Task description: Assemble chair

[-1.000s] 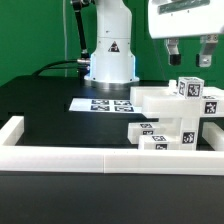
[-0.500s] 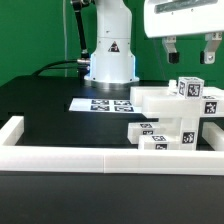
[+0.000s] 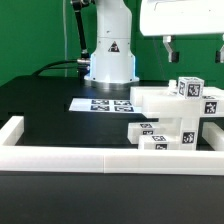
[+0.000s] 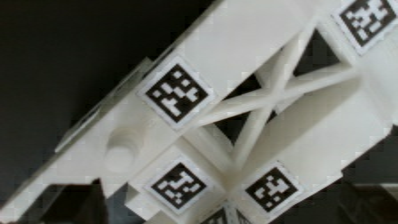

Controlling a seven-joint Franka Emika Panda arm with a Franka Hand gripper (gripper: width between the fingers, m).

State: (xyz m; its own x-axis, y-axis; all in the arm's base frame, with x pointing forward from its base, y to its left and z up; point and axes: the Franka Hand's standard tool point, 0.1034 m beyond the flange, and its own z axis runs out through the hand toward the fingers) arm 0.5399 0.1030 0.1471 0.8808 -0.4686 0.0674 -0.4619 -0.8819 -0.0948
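The chair parts (image 3: 172, 118) are white blocks with black-and-white tags, stacked and leaning together at the exterior view's right, by the front rail. My gripper (image 3: 195, 47) hangs well above them, open and empty, with nothing between its fingers. The wrist view looks down on the chair parts (image 4: 249, 110): a cross-braced white piece with several tags. My dark fingertips (image 4: 68, 203) show only at the edge of that view, wide apart and clear of the parts.
The marker board (image 3: 104, 103) lies flat in front of the robot base (image 3: 108, 60). A long low white border rail (image 3: 90, 157) runs along the front and turns back at the exterior view's left (image 3: 14, 128). The table top is black.
My gripper has drifted slightly toward the exterior view's right, still open. The chair parts have not moved.
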